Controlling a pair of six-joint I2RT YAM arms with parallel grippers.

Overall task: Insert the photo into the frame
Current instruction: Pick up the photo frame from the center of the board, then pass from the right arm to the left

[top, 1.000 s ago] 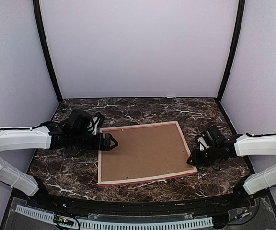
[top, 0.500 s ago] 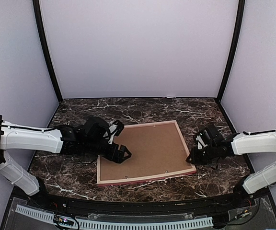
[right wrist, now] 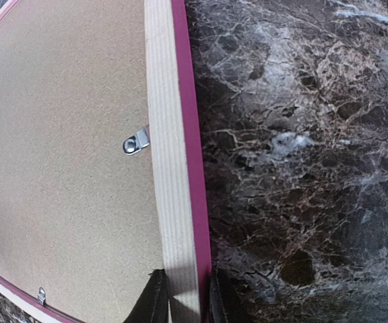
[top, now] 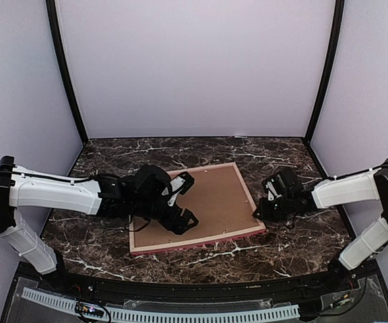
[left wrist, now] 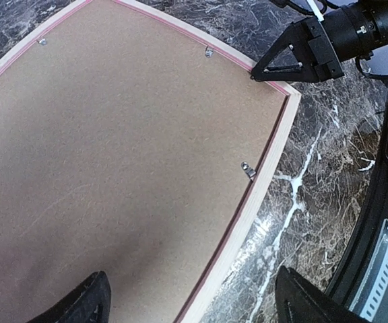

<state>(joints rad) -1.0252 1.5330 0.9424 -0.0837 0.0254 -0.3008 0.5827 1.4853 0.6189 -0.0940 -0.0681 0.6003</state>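
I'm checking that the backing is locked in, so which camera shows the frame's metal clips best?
Right wrist: a clip appears large and sharp, on the backing board beside the frame rail. Left wrist shows three clips, smaller. Top external shows them only as tiny specks.

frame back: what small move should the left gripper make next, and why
Probably lower the open left gripper onto the nearest metal tab. The frame lies face down, brown backing board held in by tabs, the right gripper pinches its rail, and no photo shows, so the backing likely needs freeing.
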